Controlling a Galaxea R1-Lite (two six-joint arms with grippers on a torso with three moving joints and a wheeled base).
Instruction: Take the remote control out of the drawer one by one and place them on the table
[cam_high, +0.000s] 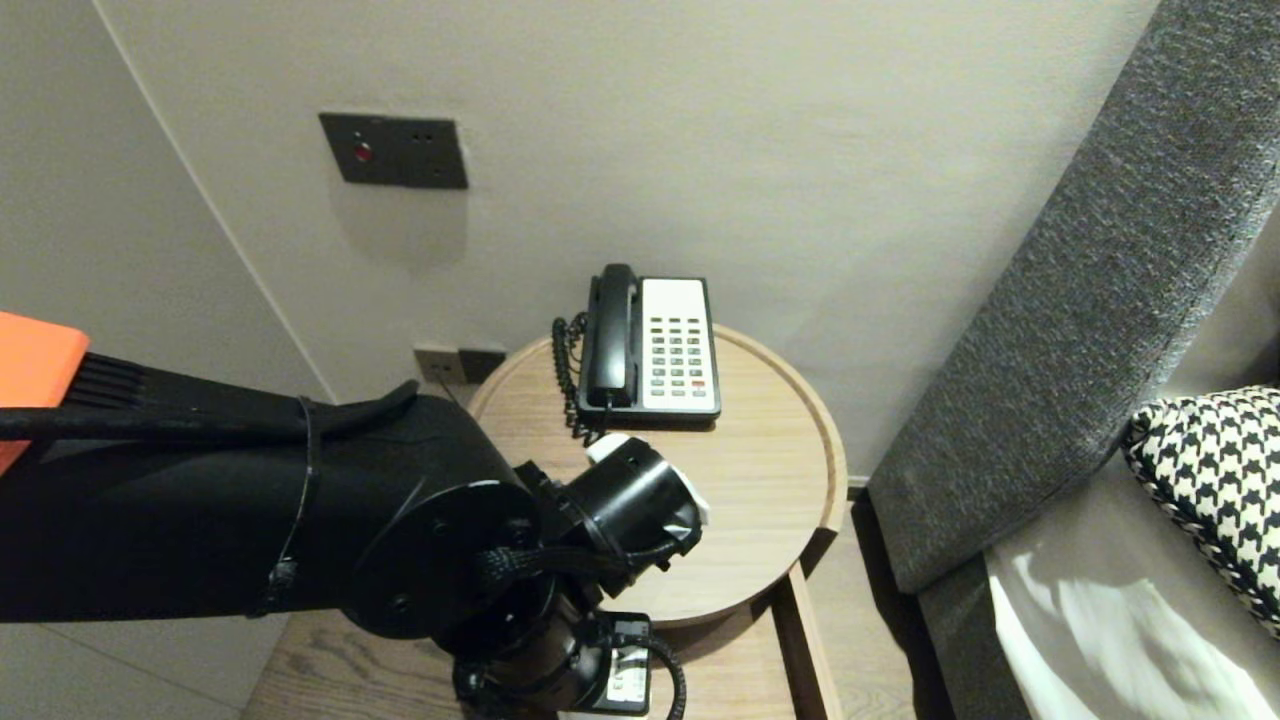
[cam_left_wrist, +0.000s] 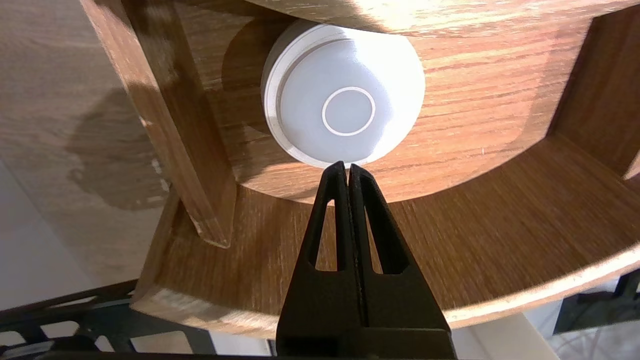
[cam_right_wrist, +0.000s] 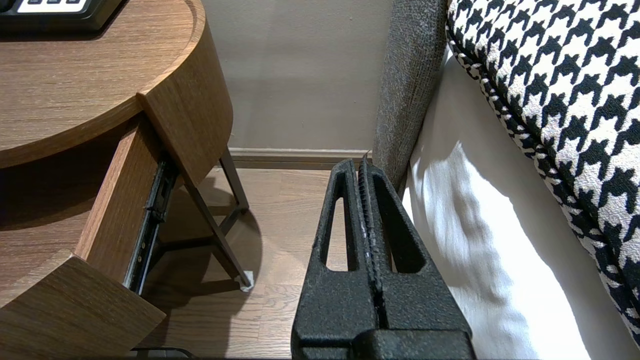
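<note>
Left gripper (cam_left_wrist: 347, 167) is what I am working with now, and its two black fingers are pressed tight together with nothing between them. It points down into the open wooden drawer (cam_left_wrist: 175, 125) of the round wooden bedside table (cam_high: 790, 400). A white round plastic disc (cam_left_wrist: 345, 100) lies flat on the drawer floor, under the front edge of the table top. The finger tips sit right at the near edge of the disc. I cannot tell if they touch it or hang just above it.

From the head view I see my big black left arm (cam_high: 250, 520) reach across the front of the table and bend down toward the drawer. A black and white desk phone (cam_high: 650, 345) sits at the back of the table top, close to the wall.

My right gripper (cam_right_wrist: 361, 165) is pinched closed too and holds nothing. It hangs over the wooden floor (cam_right_wrist: 280, 210), between the table and the grey cloth headboard (cam_right_wrist: 407, 85). A black and white checked pillow (cam_right_wrist: 560, 90) lies just past that.
</note>
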